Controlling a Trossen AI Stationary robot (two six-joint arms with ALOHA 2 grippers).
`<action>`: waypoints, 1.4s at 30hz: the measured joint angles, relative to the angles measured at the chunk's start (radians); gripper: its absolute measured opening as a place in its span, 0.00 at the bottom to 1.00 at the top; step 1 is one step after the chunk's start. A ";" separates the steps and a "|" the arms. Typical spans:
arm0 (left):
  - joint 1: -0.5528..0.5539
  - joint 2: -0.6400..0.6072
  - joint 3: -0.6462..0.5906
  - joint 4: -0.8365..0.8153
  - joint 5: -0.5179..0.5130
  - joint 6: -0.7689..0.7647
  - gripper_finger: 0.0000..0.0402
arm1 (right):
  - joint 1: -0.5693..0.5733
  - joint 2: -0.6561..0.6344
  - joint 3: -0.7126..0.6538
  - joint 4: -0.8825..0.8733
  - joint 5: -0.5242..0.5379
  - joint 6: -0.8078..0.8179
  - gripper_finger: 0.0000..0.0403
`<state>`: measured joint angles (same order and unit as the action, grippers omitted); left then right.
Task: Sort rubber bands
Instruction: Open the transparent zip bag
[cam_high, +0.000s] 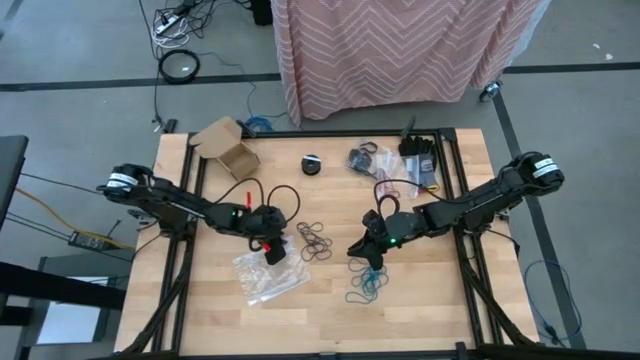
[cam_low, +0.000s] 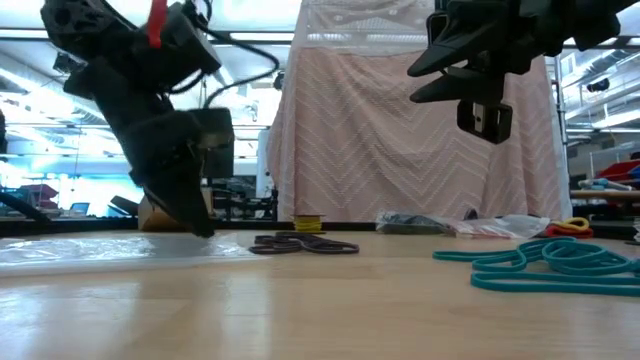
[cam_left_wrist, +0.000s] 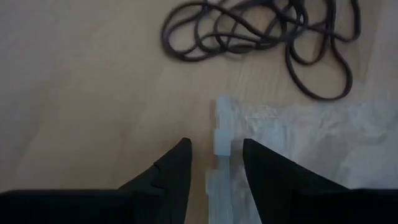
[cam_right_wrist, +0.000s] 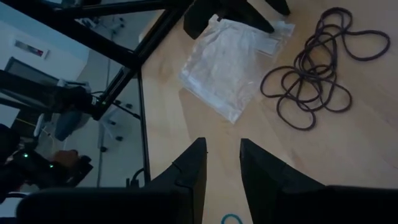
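left gripper (cam_left_wrist: 214, 155) is down at the table on the edge of the clear plastic bag (cam_high: 268, 276), fingers parted with the bag's zip strip (cam_left_wrist: 221, 146) sitting between them, not clearly pinched, so not yet gripped but about to close. right gripper (cam_high: 372, 252) hangs above the table over the teal rubber bands (cam_high: 366, 285), fingers a little apart with nothing between them. brown rubber bands (cam_high: 314, 240) lie in a loose tangled pile mid-table, just beside the bag's corner and between the two grippers; teal ones sit in their own pile nearer the front edge. more bands, dark and mixed, lie by the far right of the table (cam_high: 420, 310) near some other bags, too small to sort out. bands look very light, thin, floppy, and stretchy; loops overlap, so pulling one likely drags its neighbours. best hold is probably a pinch on a single strand at the pile's outer edge where a loop lies clear, fingertips flat to the wood. bag is thin and crinkly, likely slippery.
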<state>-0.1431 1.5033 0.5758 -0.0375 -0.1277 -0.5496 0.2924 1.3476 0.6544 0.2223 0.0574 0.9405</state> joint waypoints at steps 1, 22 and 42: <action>0.000 0.010 0.001 0.006 0.011 0.000 0.38 | 0.000 0.000 0.000 -0.003 0.000 0.000 0.21; -0.002 0.036 0.113 -0.002 0.147 -0.110 0.01 | -0.033 0.002 0.000 -0.016 0.003 -0.019 0.19; 0.000 0.035 0.861 -0.596 0.037 0.310 0.00 | -0.048 -0.208 0.000 0.187 0.015 -0.133 0.17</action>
<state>-0.1436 1.5383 1.4367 -0.6337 -0.0908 -0.2397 0.2445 1.1397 0.6544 0.4096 0.0728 0.8075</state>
